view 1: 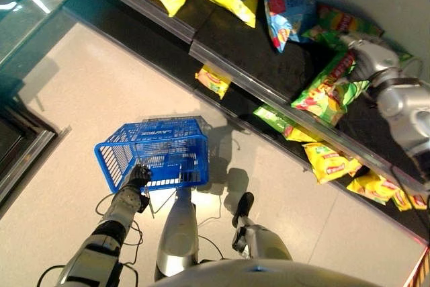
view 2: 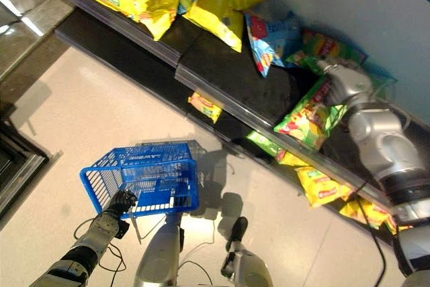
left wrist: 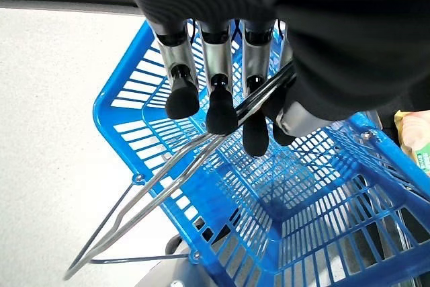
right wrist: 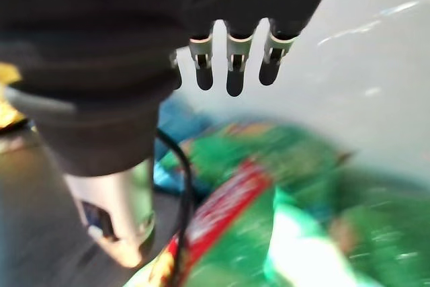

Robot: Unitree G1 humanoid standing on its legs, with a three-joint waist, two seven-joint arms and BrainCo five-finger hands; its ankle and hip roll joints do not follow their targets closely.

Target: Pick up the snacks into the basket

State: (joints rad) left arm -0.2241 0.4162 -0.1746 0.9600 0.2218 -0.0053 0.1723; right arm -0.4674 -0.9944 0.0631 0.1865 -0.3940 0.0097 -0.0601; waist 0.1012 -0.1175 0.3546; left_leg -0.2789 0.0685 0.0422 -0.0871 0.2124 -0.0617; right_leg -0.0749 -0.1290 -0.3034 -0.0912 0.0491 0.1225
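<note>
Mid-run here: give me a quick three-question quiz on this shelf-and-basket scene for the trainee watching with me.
1. True or false: the blue basket already holds a snack.
2. What does the left hand grip? A) basket rim B) wire handle C) a bag
3. Which colour of snack bag lies nearest the right hand?

Key:
1. False; through its mesh no bag shows inside.
2. B; the fingers curl round the wire handle.
3. Green; the hand's straight fingers hover above it without gripping.
</note>
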